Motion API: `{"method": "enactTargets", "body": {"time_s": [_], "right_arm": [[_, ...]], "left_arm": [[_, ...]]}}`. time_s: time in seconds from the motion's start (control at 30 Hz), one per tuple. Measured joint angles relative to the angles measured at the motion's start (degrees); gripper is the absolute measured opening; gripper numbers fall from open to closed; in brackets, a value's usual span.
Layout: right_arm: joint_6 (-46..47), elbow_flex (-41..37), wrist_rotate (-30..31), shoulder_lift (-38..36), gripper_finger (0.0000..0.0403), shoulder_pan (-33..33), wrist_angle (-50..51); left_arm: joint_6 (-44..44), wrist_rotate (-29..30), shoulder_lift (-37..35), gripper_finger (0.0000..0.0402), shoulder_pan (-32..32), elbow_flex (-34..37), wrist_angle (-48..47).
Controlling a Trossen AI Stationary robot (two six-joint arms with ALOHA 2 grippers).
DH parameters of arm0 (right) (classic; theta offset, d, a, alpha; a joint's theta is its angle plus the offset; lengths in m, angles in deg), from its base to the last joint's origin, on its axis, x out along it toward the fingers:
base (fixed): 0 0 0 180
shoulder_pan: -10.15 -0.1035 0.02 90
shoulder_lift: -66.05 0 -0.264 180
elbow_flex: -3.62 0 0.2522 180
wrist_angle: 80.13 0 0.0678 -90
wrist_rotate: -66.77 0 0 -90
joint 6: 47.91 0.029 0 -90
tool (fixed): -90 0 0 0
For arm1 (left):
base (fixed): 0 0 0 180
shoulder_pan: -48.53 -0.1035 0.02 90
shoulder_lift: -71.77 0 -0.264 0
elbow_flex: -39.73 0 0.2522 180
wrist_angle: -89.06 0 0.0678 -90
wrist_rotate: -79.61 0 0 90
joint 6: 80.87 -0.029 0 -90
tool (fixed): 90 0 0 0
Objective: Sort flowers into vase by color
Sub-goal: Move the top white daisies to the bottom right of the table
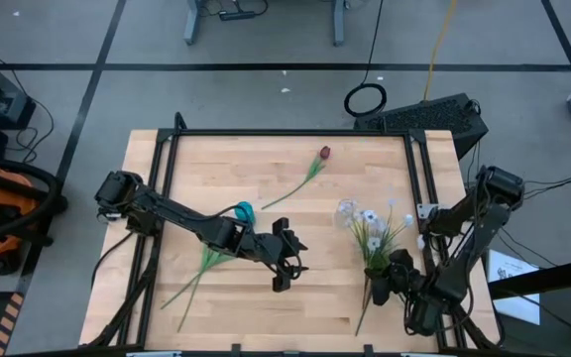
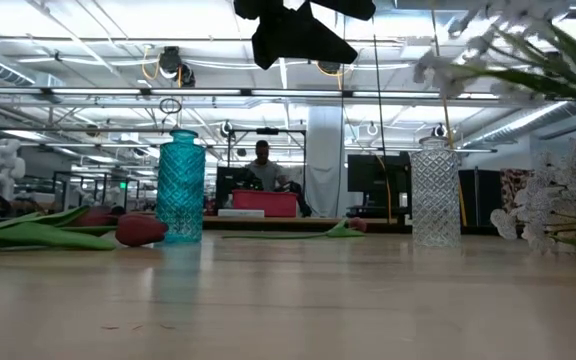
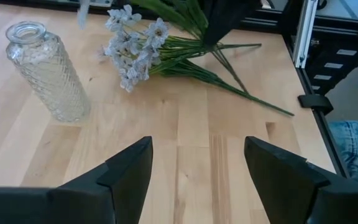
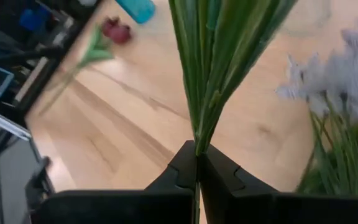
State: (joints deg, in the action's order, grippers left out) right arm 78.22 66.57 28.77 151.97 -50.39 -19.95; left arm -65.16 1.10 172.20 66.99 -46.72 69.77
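My right gripper (image 4: pixel 197 163) is shut on a spray of small white blossoms (image 2: pixel 513 45), raised near the table's right near corner (image 1: pixel 377 278). A second white spray (image 3: pixel 135 46) lies flat on the table beside it. My left gripper (image 3: pixel 197 168) hovers open over bare wood at the table's middle (image 1: pixel 285 260) and holds nothing. A clear glass vase (image 1: pixel 347 210) and a teal vase (image 1: pixel 243 211) stand upright. One red tulip (image 1: pixel 323 154) lies toward the far edge. More green stems (image 1: pixel 201 268) lie near the teal vase, with a red head (image 2: pixel 140 230) on the table. My right gripper pinches the white spray between its two fingers on the bunched green stems (image 4: pixel 197 140), where the leaves fan out. The leaves and blossoms spread out beyond the fingertips. The blossoms (image 2: pixel 513 45) hang high above the table, tilted; a stem tail (image 1: pixel 362 319) trails behind the gripper.
Black rails frame the table (image 1: pixel 266 132) on its far, left and right sides. Bare wood (image 1: pixel 325 297) lies between the two grippers. A person sits far back in the room (image 2: pixel 262 165) behind the table.
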Motion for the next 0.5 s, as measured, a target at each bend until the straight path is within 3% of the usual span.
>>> {"method": "enactTargets", "body": {"time_s": [0.5], "right_arm": [[0.4, 0.0, -1.4, 7.2, 0.0, 0.6, 0.3]], "left_arm": [[-1.1, 0.0, 0.0, 0.0261, -0.1, 0.0, 0.0]]}}
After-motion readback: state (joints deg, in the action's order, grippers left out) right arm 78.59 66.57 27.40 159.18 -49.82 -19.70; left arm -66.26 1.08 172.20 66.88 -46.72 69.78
